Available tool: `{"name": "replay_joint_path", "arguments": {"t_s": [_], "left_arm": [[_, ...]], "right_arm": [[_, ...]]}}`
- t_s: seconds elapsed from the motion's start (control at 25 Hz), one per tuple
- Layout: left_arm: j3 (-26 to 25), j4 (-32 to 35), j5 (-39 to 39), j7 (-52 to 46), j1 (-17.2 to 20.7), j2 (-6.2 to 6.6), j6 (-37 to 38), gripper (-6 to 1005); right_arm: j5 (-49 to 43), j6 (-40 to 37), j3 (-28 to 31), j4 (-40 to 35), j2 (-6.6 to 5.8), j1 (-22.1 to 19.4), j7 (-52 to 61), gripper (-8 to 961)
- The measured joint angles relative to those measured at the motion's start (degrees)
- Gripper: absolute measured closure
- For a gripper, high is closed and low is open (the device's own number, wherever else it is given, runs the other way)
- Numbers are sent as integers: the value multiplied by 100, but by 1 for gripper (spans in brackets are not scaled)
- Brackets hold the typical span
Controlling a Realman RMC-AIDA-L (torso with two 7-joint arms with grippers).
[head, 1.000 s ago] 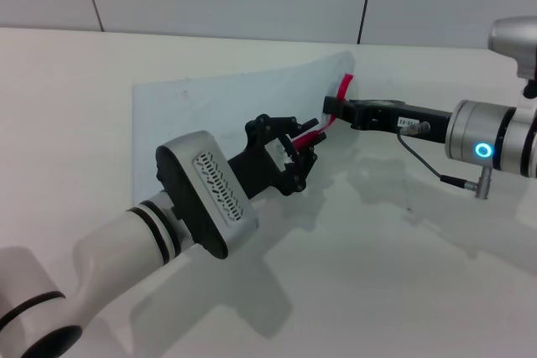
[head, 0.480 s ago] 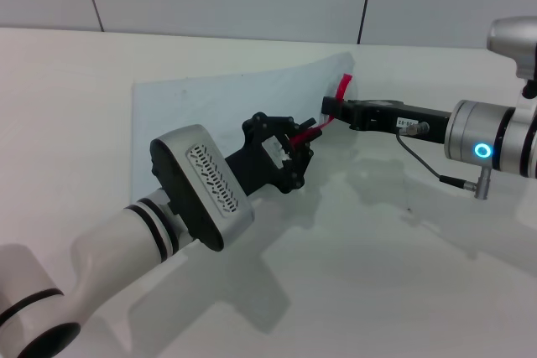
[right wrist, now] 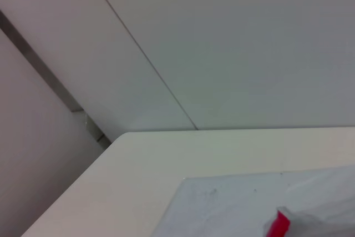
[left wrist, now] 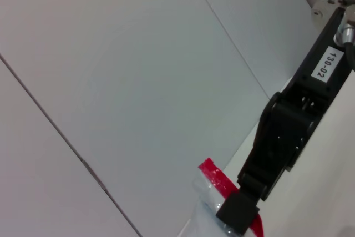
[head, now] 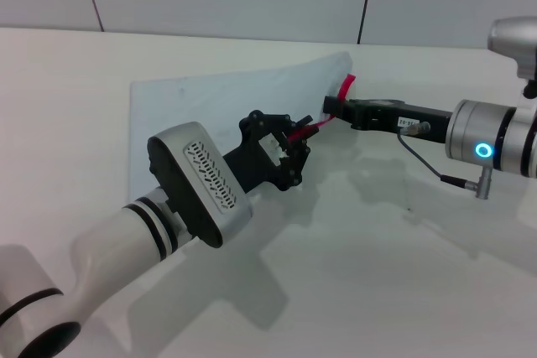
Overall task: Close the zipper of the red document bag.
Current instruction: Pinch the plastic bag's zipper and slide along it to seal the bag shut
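The red document bag (head: pixel 226 115) lies on the white table (head: pixel 394 266), with its red edge held up. My right tool (head: pixel 330 108) is pinching the far end of the zipper (head: pixel 344 88). I hold that end so the bag cannot slide when the other side is tugged. It lifts the corner up a little, and the red strip curls there.

My left tool (head: pixel 295 142) is at the red strip too, a bit nearer to me along the same edge. It looks pressed together on the zipper, I think on the small pull, but I cannot see the pull itself. One tool holds and one tool drags, so the red strip stays tight between them.

I think the zipper is not shut yet. Most of the edge is hidden under my left arm (head: pixel 151 224).
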Motion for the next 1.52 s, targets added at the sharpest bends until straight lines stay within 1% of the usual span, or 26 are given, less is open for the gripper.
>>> {"name": "replay_joint_path", "arguments": {"t_s": [0.4, 1.0, 1.52], "left_arm": [[56, 0, 1, 0, 12, 0, 0, 916], [91, -47, 56, 0, 96, 0, 1, 917], [227, -44, 59, 0, 107, 7, 1, 917]], "right_arm": [[175, 12, 51, -205, -16, -130, 4, 941], [619, -76, 49, -538, -47, -516, 33, 941], [1118, -222, 49, -1080, -54, -907, 170, 940]]}}
